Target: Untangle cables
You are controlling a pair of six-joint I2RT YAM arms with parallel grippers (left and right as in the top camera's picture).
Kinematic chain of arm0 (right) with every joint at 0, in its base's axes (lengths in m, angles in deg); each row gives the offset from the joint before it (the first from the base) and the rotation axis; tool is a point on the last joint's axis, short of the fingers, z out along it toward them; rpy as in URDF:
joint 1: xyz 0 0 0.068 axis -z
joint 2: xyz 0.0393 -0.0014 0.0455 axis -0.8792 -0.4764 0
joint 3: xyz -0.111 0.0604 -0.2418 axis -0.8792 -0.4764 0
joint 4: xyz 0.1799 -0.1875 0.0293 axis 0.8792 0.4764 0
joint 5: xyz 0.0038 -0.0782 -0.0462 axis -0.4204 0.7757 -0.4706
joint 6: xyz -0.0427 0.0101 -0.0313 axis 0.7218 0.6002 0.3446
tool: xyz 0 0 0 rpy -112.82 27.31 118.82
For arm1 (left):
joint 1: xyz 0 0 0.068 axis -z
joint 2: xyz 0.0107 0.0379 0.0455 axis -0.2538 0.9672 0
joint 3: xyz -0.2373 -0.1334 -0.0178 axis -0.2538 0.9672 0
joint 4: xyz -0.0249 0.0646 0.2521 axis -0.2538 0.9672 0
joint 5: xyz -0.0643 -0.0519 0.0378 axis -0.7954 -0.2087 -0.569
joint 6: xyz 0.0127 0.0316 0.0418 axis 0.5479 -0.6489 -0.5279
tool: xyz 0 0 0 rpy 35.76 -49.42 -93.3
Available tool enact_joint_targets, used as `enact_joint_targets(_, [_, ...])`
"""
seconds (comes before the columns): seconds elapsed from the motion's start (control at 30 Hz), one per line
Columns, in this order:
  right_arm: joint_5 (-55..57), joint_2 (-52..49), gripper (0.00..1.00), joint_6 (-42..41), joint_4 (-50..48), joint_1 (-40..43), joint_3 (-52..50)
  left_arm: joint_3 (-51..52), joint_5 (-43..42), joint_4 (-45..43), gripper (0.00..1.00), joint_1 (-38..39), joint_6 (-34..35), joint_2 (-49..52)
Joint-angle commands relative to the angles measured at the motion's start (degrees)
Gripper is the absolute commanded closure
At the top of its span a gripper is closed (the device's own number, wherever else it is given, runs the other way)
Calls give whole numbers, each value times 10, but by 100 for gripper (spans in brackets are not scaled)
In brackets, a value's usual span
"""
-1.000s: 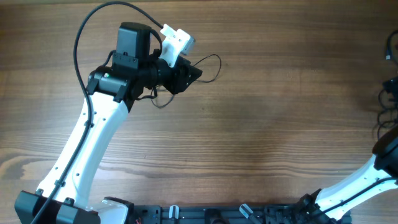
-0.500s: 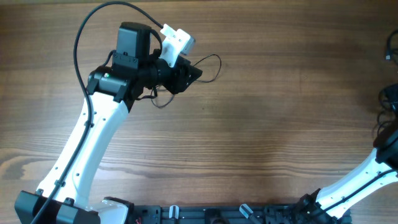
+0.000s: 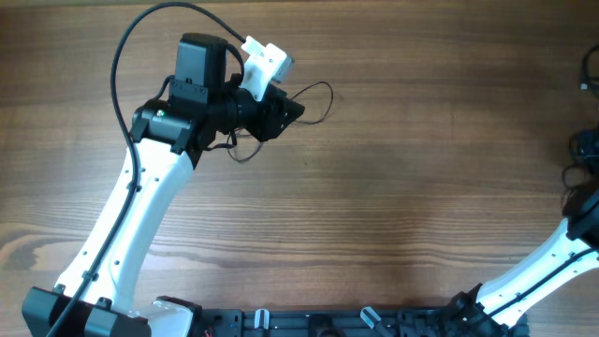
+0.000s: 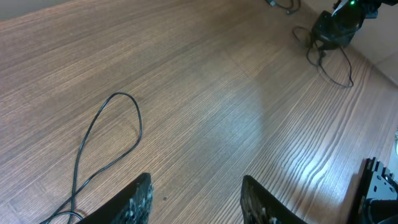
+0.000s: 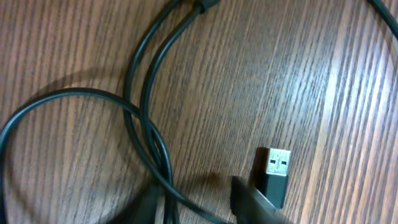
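A thin black cable (image 3: pixel 321 91) lies in loose loops on the wooden table beside my left gripper (image 3: pixel 292 109). In the left wrist view the same cable (image 4: pixel 109 133) runs left of the gripper (image 4: pixel 198 186), which is open with only bare wood between its fingers. My right gripper (image 5: pixel 196 196) hovers low over more black cable (image 5: pixel 145 93) near the table's right edge. Two strands pass between its blurred fingers, and a USB plug (image 5: pixel 277 168) lies beside the right finger (image 5: pixel 247 198). Whether the jaws pinch the strands does not show.
The left arm's thick black cord (image 3: pixel 131 47) arches over the table's back left. The right arm (image 3: pixel 552 267) enters from the lower right, with a cable tangle (image 3: pixel 578 168) at the table's right edge. From the left wrist, the right gripper (image 4: pixel 336 28) appears far off.
The right gripper's jaws have drawn in around the cable strands, and the right arm has shifted slightly at the frame's right edge. The left arm and its cable have not moved.
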Motion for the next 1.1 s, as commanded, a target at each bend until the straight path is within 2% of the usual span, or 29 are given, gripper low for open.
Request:
enact_joint_targets(0.0, [12, -24, 95, 0, -7, 2, -5, -4, 5, -6, 53, 2, 2, -12])
enact_joint_targets(0.23, [10, -24, 95, 2, -41, 14, 40, -4, -2, -10, 51, 4, 3, -12])
enact_joint_targets(0.47, [-38, -24, 95, 84, -76, 42, 137, -4, -1, -8, 51, 39, 3, -12])
enact_joint_targets(0.6, [-55, -25, 96, 137, -117, 48, 148, -4, -1, -8, 51, 59, 3, -12])
enact_joint_targets(0.8, [-43, -50, 95, 148, -118, 49, 148, -4, -1, -17, 51, 74, 4, -12])
enact_joint_targets(0.83, [-41, -53, 63, 148, -114, 49, 148, -4, -1, -16, 51, 74, 4, -12])
enact_joint_targets(0.87, [-41, -55, 1, 148, -111, 49, 148, -4, -1, -15, 51, 74, 6, -12])
enact_joint_targets(1.07, [-43, -53, 0, 146, -87, 49, 152, -4, -1, -12, 51, 74, 8, -12])
